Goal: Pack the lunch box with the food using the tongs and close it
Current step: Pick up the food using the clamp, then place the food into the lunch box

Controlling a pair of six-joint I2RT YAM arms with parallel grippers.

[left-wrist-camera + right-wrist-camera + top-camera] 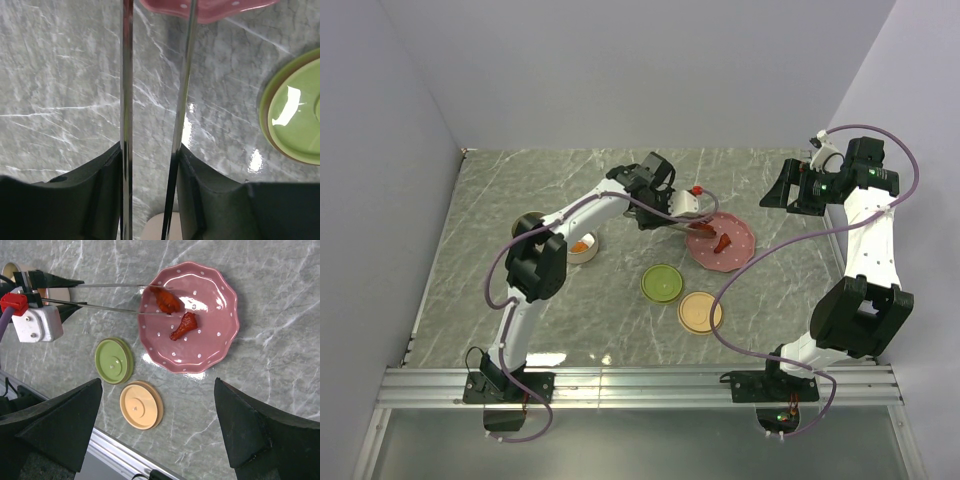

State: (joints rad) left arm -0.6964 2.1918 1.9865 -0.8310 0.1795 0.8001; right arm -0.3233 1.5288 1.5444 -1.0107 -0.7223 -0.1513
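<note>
My left gripper [672, 208] [150, 146] is shut on the tongs [127, 75], one finger pressing on each slim silver arm. The tongs [115, 296] reach over the pink dotted plate [220, 335]. Their tips flank a red-orange chunk of food [166, 300], at or very near its sides. A second, drumstick-shaped piece [183, 326] lies beside it on the plate. The lunch box [582, 247], a small white round tub with orange bits inside, sits left of the plate. My right gripper [782, 190] [158, 385] hangs open and empty, high over the table to the right of the plate.
A green lid [661, 283] [114, 360] and an orange lid [700, 312] [141, 404] lie flat on the marble table in front of the plate. A dark round object [527, 222] sits left of the tub. A metal rail [640, 385] runs along the near edge.
</note>
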